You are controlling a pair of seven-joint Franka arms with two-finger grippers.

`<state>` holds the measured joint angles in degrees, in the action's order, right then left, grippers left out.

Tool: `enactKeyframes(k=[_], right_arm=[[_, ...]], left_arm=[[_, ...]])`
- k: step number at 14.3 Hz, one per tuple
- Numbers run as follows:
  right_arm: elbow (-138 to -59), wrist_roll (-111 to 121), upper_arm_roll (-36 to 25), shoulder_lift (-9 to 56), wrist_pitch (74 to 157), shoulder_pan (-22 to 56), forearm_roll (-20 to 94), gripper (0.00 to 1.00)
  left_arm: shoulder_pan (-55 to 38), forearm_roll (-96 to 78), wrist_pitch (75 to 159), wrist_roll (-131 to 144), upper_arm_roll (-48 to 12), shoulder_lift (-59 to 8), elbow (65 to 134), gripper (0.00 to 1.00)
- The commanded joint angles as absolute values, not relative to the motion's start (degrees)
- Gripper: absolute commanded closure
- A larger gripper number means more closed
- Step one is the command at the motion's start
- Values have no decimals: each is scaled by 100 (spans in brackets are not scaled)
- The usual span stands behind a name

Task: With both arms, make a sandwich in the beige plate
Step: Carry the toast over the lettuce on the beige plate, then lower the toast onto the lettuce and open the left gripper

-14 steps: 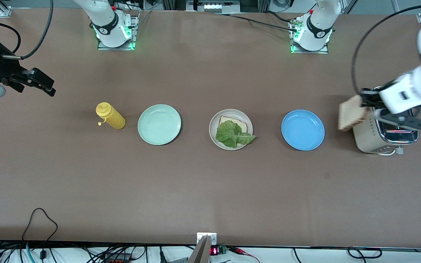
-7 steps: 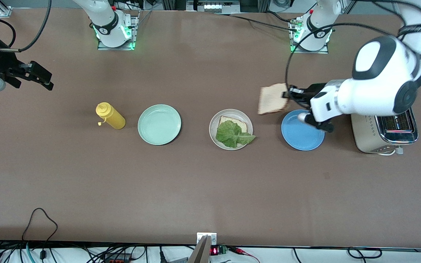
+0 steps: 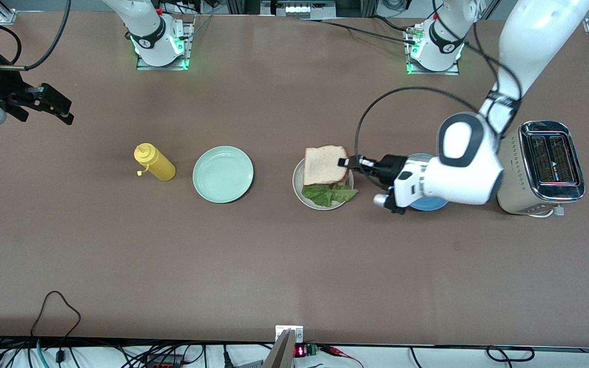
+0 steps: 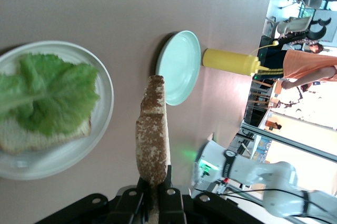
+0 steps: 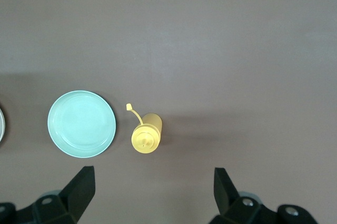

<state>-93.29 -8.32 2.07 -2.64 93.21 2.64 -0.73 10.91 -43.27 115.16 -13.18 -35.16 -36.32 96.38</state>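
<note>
On the beige plate (image 3: 297, 190) a lettuce leaf (image 3: 327, 194) lies on bread. Over it a top slice (image 3: 325, 164), light, soft and crumbly, is pinched by its edge in the left gripper (image 3: 345, 162). The right gripper (image 3: 44, 105), jaws spread, waits over the desk (image 3: 294, 266).

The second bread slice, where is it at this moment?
In the front view, the second bread slice is in the shut left gripper, over the beige plate and its lettuce, between the mint-green plate and the blue plate.

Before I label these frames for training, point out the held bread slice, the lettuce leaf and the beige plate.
held bread slice (image 3: 325, 164), front view, middle of its top face
lettuce leaf (image 4: 47, 93), left wrist view, leaf centre
beige plate (image 4: 102, 105), left wrist view, bare rim
</note>
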Motion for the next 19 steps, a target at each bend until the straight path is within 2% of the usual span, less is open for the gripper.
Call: enactKeyframes(k=[1, 4, 7, 9, 11, 12, 13, 17, 19], right_arm=[[-9439, -756, 167, -360, 9413, 255, -53, 0], [-9448, -756, 263, -360, 9413, 97, -53, 0], [-9457, -747, 290, -369, 9404, -8, 35, 0], [-9457, -747, 552, -378, 9404, -192, 61, 0], [-9457, -747, 562, -378, 9396, -167, 62, 0], [-9457, -747, 545, -378, 9396, -123, 62, 0], [-9457, -747, 519, -378, 9404, -88, 62, 0], [-9422, -528, 133, -237, 9641, 184, 62, 0], [-9422, -545, 105, -255, 9607, 220, 62, 0]], left_arm=[[1116, -4482, 11942, -2020, -3542, -3893, 9834, 100], [1107, -4509, 12383, -2888, -3542, -4077, 10212, 100], [1177, -4579, 12550, -3680, -3542, -4288, 10318, 100], [1187, -4579, 12560, -3902, -3533, -4412, 10327, 97], [1169, -4579, 12551, -3920, -3481, -4438, 10327, 75], [1152, -4553, 12551, -3937, -3428, -4438, 10318, 53], [1160, -4474, 12551, -3955, -3384, -4430, 10310, 1], [1274, -4439, 12472, -4271, -3349, -4298, 10275, 0], [1344, -3949, 12402, -4263, -3349, -4018, 10257, 0]])
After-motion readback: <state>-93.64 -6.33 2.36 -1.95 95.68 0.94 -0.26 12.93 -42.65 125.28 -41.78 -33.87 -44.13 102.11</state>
